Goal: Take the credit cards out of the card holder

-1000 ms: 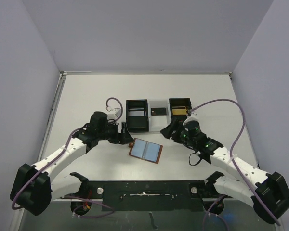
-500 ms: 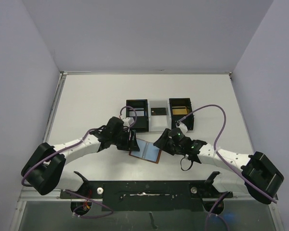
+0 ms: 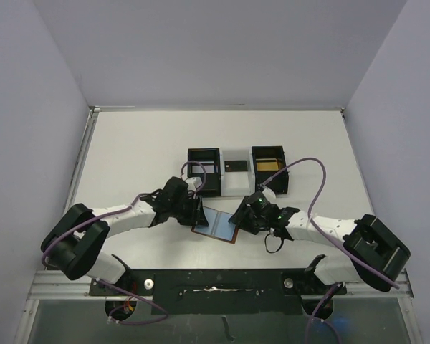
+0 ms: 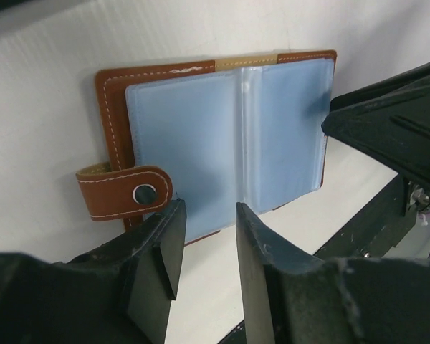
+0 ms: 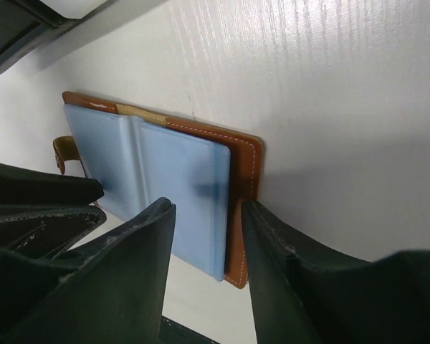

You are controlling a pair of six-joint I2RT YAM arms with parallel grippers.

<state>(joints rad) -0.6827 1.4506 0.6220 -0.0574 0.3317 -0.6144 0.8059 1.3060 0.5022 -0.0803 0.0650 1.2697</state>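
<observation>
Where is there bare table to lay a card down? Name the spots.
Free: the strip between the tray and the back wall, and the table left and right of the tray. Crowded: around the wallet, between the left gripper, right gripper and tray.

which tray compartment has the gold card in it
The right-end compartment, holding the gold card; the middle one holds a small black card, the left one no gold.

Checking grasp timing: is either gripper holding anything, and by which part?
Nothing held: left gripper and right gripper sit at opposite ends of the wallet, jaws apart.
</observation>
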